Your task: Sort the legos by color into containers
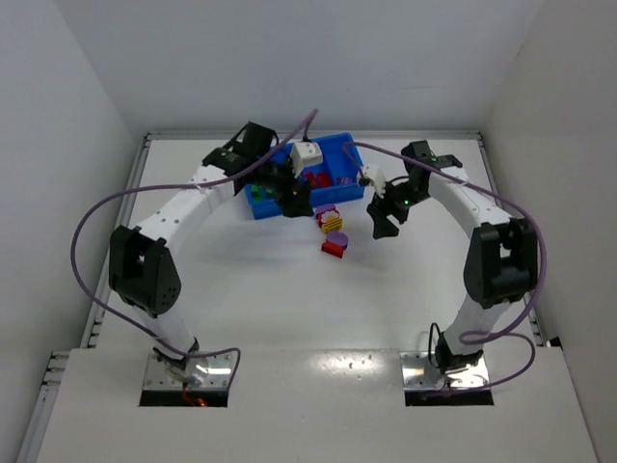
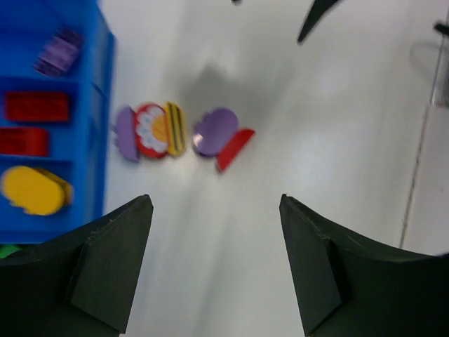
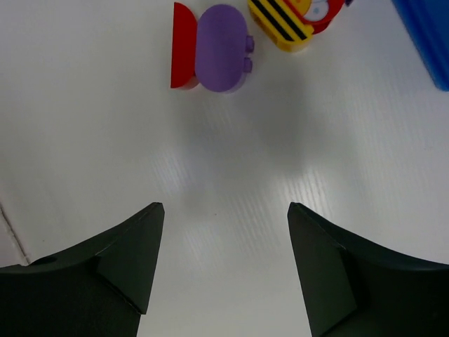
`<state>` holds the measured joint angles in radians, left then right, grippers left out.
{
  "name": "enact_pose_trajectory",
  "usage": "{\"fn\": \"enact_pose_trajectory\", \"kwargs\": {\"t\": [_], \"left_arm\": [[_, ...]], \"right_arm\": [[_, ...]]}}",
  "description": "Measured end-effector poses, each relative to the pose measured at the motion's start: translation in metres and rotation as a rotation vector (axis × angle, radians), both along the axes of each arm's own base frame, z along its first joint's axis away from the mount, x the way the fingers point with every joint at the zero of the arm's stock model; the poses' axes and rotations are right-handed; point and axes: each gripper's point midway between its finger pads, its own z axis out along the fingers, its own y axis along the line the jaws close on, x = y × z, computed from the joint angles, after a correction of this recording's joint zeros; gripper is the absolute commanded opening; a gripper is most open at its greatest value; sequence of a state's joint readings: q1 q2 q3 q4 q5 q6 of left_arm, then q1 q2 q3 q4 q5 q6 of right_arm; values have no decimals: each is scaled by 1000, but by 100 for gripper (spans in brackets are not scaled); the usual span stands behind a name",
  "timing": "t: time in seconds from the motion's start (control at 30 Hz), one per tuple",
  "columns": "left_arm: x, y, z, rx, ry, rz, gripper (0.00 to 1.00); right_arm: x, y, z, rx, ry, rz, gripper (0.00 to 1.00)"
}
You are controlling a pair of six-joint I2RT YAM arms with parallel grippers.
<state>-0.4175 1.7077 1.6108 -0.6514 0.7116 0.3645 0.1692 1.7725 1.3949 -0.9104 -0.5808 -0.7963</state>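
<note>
Left black two-finger gripper (image 2: pixel 214 207) and right one (image 3: pixel 224 210) hovered wide open, holding nothing. Small purple plastic brick (image 3: pixel 221 48) touched small red plastic brick (image 3: pixel 182 46).

The white table (image 1: pixel 260 289) carries the blue tray (image 1: pixel 339 154) toward 12 o'clock; just off its 6 o'clock wall lie a purple-red-yellow cluster (image 1: pixel 330 219) and, nearby, a purple piece (image 1: pixel 338 237) touching a red brick (image 1: pixel 333 250)
</note>
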Motion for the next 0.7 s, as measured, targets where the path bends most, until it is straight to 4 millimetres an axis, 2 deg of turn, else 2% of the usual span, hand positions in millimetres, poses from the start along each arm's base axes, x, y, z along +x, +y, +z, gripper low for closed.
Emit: {"fn": "enact_pose_trajectory", "kwargs": {"t": [0.07,0.17,0.27,0.37,0.53,0.7], "left_arm": [[-14,-1,-25,42,56,-36,79],[-26,9,-56,65,149,-14,79],[-22,21,-67,36,181,60,79],[-14,34,-60,-18,169,149,79],[9,51,-28,-114,121,262,79],[18,78,-23,-149,131,359,79]], "right_arm": [[-7,-1,-5,-3,18,-4,72],[-18,-2,-9,-20,24,1,72],[-24,5,-7,-32,14,30,69],[-31,20,-8,-36,-7,106,69],[-51,32,-19,-97,-114,314,69],[-25,26,-24,-194,-321,549,69]]}}
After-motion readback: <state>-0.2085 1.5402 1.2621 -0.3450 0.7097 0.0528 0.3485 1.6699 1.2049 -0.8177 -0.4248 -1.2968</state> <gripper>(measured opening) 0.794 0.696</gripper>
